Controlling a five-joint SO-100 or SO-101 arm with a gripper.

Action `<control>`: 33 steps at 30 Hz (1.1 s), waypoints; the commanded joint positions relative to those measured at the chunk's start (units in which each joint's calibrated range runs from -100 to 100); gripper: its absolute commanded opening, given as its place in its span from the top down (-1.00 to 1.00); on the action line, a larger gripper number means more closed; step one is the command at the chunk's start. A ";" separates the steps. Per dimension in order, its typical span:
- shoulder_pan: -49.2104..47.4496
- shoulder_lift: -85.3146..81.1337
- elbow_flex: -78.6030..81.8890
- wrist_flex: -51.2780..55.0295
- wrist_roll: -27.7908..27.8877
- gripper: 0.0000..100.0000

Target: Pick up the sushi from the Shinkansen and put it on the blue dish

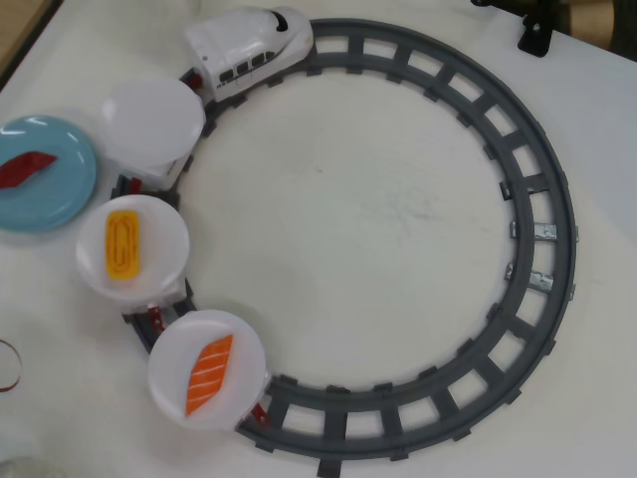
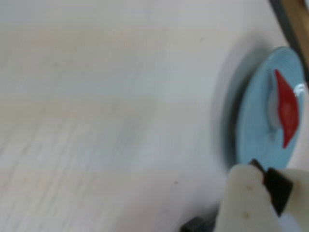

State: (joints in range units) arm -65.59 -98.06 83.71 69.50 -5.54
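White tabletop, grey circular track [image 1: 542,229]. We see sushi [image 1: 27,168] lying on blue dish [image 1: 55,204], just beside Shinkansen [image 1: 249,48] and its emptied first plate [image 1: 152,119]. Placement judged complete. Gripper [image 2: 258,193] blurred in wrist view: we cannot tell spread or pressed. Next: retract clear of dish.

The white counter [image 1: 338,209] carries the grey circular track [image 1: 542,199]. Just outside the track's left side in the overhead view lies the blue dish [image 1: 60,194].

Hobby or demo tabletop, white table [image 1: 348,219], grey toy track [image 1: 557,229], plastic sushi plates
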 commanded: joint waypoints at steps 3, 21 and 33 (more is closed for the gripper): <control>-0.69 0.05 2.13 2.39 -0.27 0.94; -6.42 0.05 9.61 2.05 -0.48 0.94; -6.59 0.05 9.61 2.05 -0.48 0.94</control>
State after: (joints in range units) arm -71.97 -98.23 93.23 71.09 -5.59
